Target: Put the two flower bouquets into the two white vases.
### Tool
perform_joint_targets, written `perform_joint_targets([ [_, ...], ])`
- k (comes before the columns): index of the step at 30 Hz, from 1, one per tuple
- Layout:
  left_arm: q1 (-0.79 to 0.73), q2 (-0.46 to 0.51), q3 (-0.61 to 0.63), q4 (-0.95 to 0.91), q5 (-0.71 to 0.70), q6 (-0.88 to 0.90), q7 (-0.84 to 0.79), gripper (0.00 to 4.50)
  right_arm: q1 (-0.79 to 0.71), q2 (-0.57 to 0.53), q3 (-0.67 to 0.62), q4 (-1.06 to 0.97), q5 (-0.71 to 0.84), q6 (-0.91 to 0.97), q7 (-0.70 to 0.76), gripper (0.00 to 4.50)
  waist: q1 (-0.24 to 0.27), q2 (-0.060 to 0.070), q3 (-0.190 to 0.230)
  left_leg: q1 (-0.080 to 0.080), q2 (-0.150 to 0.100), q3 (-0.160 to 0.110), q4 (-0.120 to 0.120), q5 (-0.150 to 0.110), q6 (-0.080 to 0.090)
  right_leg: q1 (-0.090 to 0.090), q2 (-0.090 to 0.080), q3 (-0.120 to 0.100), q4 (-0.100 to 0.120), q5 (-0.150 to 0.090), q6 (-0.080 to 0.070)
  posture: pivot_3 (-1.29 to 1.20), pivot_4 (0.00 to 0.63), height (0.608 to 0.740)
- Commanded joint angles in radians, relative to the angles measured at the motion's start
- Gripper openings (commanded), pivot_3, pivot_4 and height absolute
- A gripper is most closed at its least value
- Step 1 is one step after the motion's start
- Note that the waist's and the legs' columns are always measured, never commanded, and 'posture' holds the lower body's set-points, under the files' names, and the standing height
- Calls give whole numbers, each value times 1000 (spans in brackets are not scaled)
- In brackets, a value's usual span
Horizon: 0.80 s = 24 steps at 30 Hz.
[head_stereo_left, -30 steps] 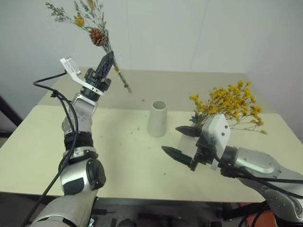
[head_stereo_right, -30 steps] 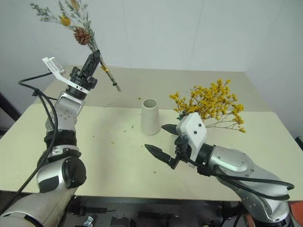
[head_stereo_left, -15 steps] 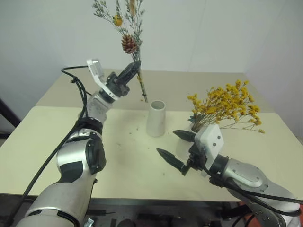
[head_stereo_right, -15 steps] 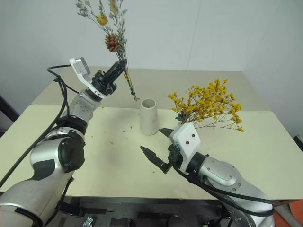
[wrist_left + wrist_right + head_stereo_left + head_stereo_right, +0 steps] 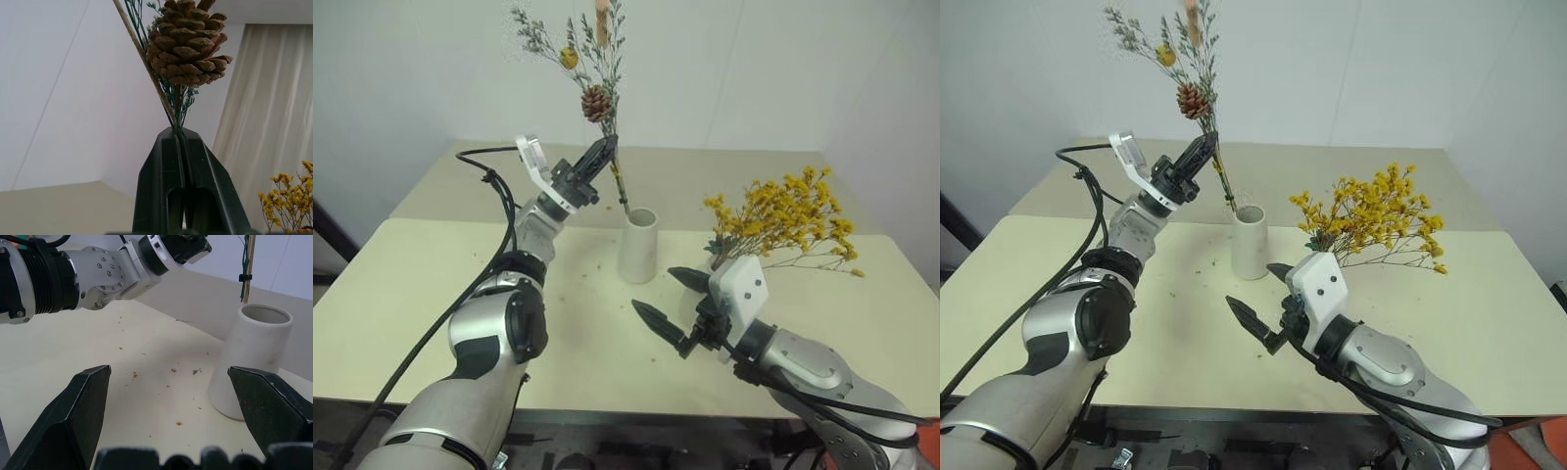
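Here the left gripper (image 5: 605, 149) is raised over the far half of the desk (image 5: 411, 294), its two black fingers pinched tight on the stem of the sprig (image 5: 590, 69). The sprig stands nearly upright above the fingers, with grey-green twigs, a small yellow bloom and a brown pinecone (image 5: 186, 41) just above the grip. Its thin lower stem slants down past the gripper, and the tip sits at the far rim of the tall white vase (image 5: 638, 245); whether it is inside the mouth I cannot tell.

The near-left stretch of the desk, between the left edge and the vase, is bare apart from small crumbs of dried plant, so there is open room there.

The tall vase stands upright about mid-desk, well back from the near edge. Nearer that edge and right of it, the right gripper (image 5: 671, 305) hovers above the surface with its fingers spread wide and nothing between them, the vase beyond them in the right wrist view.

Behind that gripper, toward the right edge, the bushy yellow bunch (image 5: 788, 215) spreads out; its base is hidden behind the wrist.
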State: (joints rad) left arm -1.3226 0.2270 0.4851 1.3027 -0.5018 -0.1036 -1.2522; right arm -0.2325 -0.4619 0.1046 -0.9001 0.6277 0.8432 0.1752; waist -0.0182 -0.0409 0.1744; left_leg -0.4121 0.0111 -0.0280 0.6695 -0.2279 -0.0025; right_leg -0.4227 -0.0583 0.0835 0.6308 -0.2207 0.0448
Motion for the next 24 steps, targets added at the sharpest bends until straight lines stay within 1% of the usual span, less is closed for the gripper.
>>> perform_joint_targets([
  [1,-34,-19,3,-5,20,-48,22,33,-11,8,-3,-41,-10,5,-16,4500,0,0,0,0,0,0,0,0,0,0,0,0,0,0,0,0,150,740],
  [5,-30,-40,0,-1,37,-75,39,33,-6,14,-12,-49,-10,12,-24,4500,0,0,0,0,0,0,0,0,0,0,0,0,0,0,0,0,150,740],
  [7,-23,-46,-26,0,73,-102,36,33,5,17,-25,-51,-4,17,-27,4500,0,0,0,0,0,0,0,0,0,0,0,0,0,0,0,0,150,740],
  [15,5,-53,-61,7,141,-130,18,33,39,-21,-54,-39,-31,16,-19,4500,0,0,0,0,0,0,0,0,0,0,0,0,0,0,0,0,150,740],
  [20,25,-69,-109,10,212,-186,22,33,38,0,-52,-22,-33,3,-19,4500,-1,0,0,1,0,0,0,0,0,0,0,0,0,0,0,0,150,740],
  [24,36,-73,-106,11,219,-197,24,33,56,29,-54,-21,-27,-8,-18,4500,-1,0,0,0,0,0,0,0,0,0,0,0,0,0,0,0,150,740],
])
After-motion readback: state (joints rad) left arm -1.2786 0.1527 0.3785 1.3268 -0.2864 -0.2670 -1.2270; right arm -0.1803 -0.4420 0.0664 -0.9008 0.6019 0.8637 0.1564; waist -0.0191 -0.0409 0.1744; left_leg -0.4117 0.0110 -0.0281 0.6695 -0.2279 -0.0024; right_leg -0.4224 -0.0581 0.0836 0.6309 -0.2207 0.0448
